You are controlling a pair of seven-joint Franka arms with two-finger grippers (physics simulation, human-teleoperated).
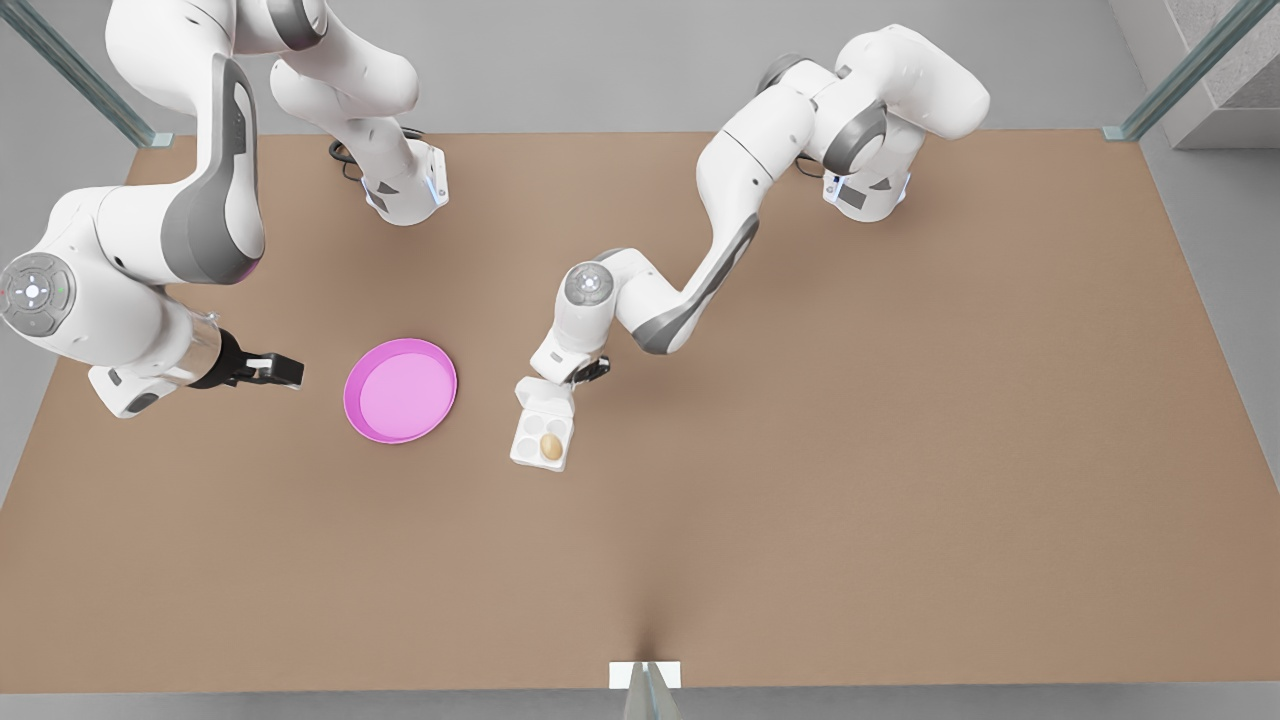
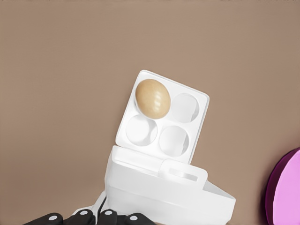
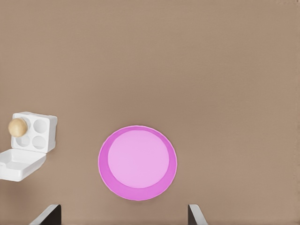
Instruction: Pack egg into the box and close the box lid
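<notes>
The white box (image 1: 522,452) lies on the brown table with the tan egg (image 1: 551,446) in one of its four cups. Its box lid (image 1: 545,392) stands half raised at the hinge. In the left wrist view the egg (image 2: 153,98) fills a far corner cup of the box (image 2: 161,125), and the box lid (image 2: 159,187) rises close to the camera. My left gripper (image 1: 592,370) is right at the lid's outer edge. My right gripper (image 1: 275,370) waits open on the front view's left, beside the pink plate. Off to one side the right wrist view has the box (image 3: 46,136), egg (image 3: 18,127) and lid (image 3: 18,164).
A round pink plate (image 1: 400,390) lies between the right gripper and the box, and under the right gripper (image 3: 124,206) in its wrist view as the plate (image 3: 137,161). Its rim (image 2: 286,192) edges the left wrist view. Bare brown table spreads toward the front view's right and bottom.
</notes>
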